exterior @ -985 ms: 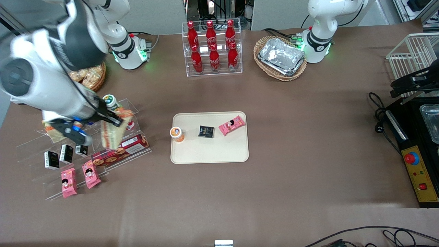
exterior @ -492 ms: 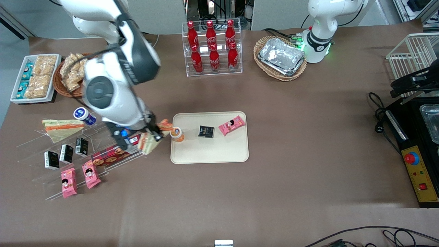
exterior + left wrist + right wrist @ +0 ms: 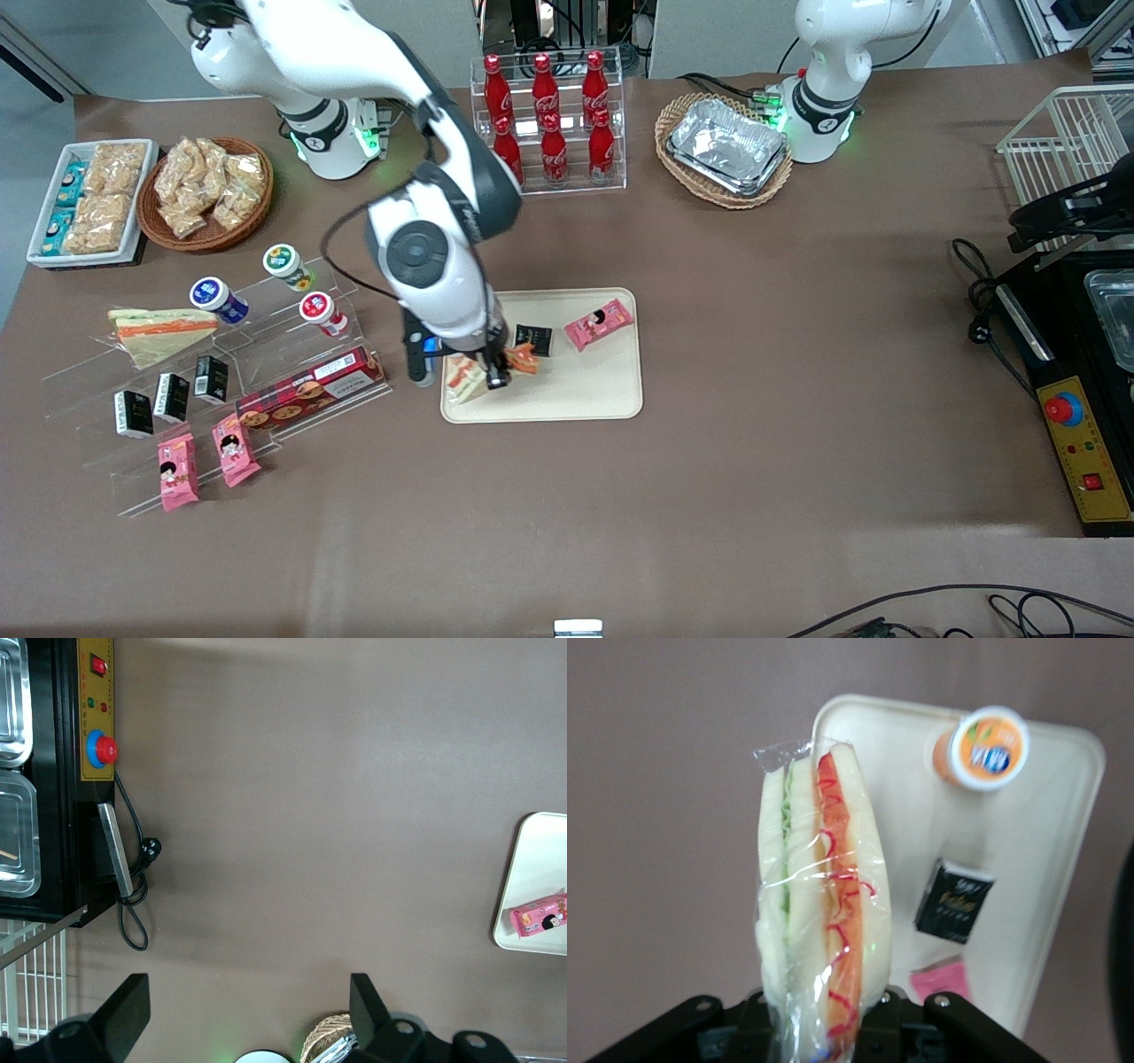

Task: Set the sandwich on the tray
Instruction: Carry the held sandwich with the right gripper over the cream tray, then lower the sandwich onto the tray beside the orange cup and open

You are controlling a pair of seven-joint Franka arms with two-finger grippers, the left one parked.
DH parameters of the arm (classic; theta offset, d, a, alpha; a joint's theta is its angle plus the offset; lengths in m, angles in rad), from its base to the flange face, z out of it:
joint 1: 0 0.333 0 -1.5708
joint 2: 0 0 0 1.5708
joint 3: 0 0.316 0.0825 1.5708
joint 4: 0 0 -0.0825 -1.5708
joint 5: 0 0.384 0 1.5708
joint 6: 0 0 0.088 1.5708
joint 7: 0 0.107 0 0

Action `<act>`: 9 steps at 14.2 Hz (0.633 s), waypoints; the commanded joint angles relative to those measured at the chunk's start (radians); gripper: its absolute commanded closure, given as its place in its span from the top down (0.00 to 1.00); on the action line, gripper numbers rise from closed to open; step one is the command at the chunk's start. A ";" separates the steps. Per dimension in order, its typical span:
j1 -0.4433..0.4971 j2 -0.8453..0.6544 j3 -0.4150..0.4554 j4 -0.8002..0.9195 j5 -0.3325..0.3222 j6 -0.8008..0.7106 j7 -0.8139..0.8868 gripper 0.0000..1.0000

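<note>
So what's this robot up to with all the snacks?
The working arm's gripper is shut on a wrapped sandwich and holds it upright over the near corner of the cream tray, not yet set down. On the tray already are an orange-capped cup, a small black packet and a pink snack pack. A second sandwich lies on the clear display rack toward the working arm's end.

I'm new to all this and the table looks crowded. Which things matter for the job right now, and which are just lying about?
In the job: sandwich, held upright in the gripper over the tray.

Lying about: second sandwich on the clear rack, cola bottles, foil trays, pink snack, black packet and orange cup on the tray.
</note>
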 commanded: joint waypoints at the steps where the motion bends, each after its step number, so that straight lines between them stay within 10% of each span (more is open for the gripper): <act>1: 0.033 0.075 -0.015 0.014 0.045 0.117 0.125 0.00; 9: 0.088 0.216 -0.015 0.014 0.106 0.282 0.251 0.00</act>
